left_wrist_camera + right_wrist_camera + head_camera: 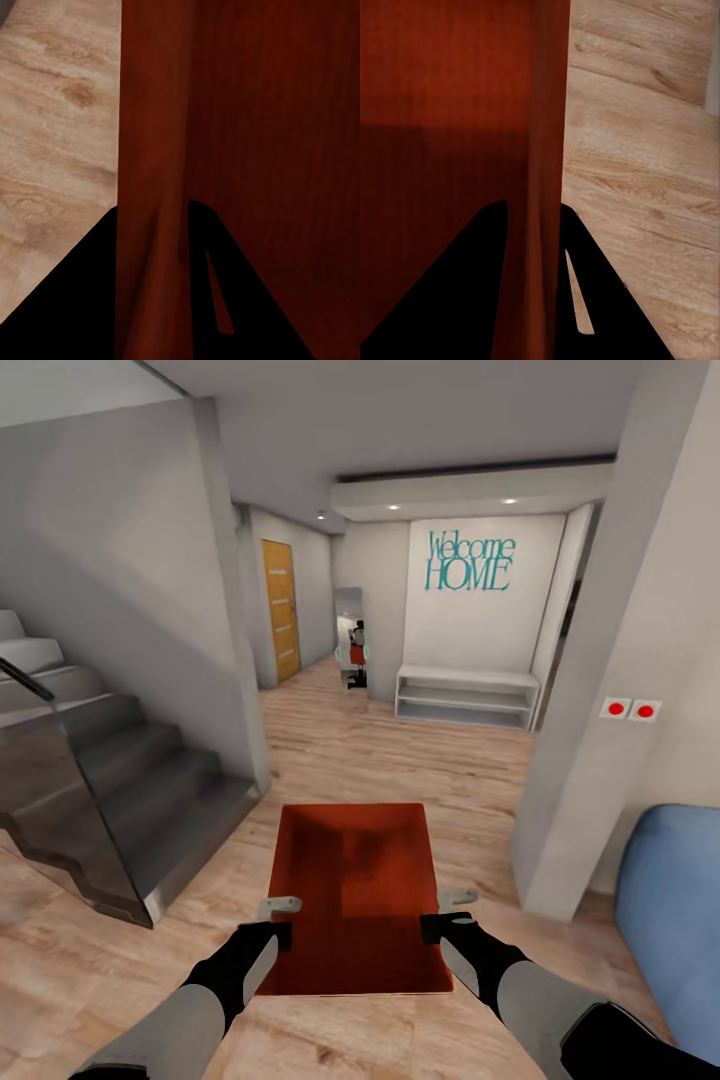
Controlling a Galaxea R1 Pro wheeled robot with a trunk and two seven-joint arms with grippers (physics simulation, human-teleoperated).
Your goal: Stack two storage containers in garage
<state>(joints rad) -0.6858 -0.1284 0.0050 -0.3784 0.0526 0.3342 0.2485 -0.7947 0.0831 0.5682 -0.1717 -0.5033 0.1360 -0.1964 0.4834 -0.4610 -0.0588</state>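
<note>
I hold one red-orange storage container [355, 890] level in front of me, above the light wood-plank floor [400, 755]. My left gripper [280, 922] is shut on its left wall [154, 135], one finger on each side. My right gripper [446, 913] is shut on its right wall [544, 112] in the same way. The bin's open inside looks empty. The second container is out of view, as is the garage's concrete floor. A honey-wood door with frosted strips [281, 610] stands at the far left of the hallway ahead.
A dark staircase with a glass rail [100, 790] and a wall corner [248, 680] stand on the left. A white pillar [600, 710] and the blue sofa [665, 905] stand on the right. A white bench shelf [467, 697] and a mirror [349, 635] are ahead.
</note>
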